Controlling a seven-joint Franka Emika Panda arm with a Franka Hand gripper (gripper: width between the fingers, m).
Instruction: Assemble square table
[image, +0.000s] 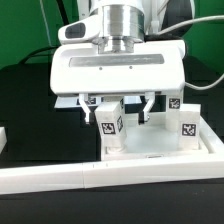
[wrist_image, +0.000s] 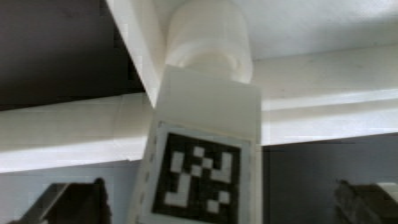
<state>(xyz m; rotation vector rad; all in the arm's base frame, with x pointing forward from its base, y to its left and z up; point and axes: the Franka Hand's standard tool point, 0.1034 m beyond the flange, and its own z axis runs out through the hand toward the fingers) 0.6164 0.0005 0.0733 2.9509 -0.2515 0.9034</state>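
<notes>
The white square tabletop (image: 152, 148) lies flat behind the border wall. One white tagged leg (image: 110, 128) stands upright at its corner on the exterior view's left, and a second tagged leg (image: 185, 122) stands at the corner on the right. My gripper (image: 122, 108) hangs over the left leg with its fingers spread, one on each side. In the wrist view the same leg (wrist_image: 205, 150) fills the middle, tag facing the camera. The dark fingertips (wrist_image: 71, 203) stand apart from it on both sides and my gripper (wrist_image: 217, 208) is open. A third tagged leg stands behind the right one.
The long white border wall (image: 100, 178) runs across the front. A small white piece (image: 3, 138) shows at the left edge. The table is black, with a green backdrop behind. A pale band of the tabletop (wrist_image: 71, 135) crosses the wrist view.
</notes>
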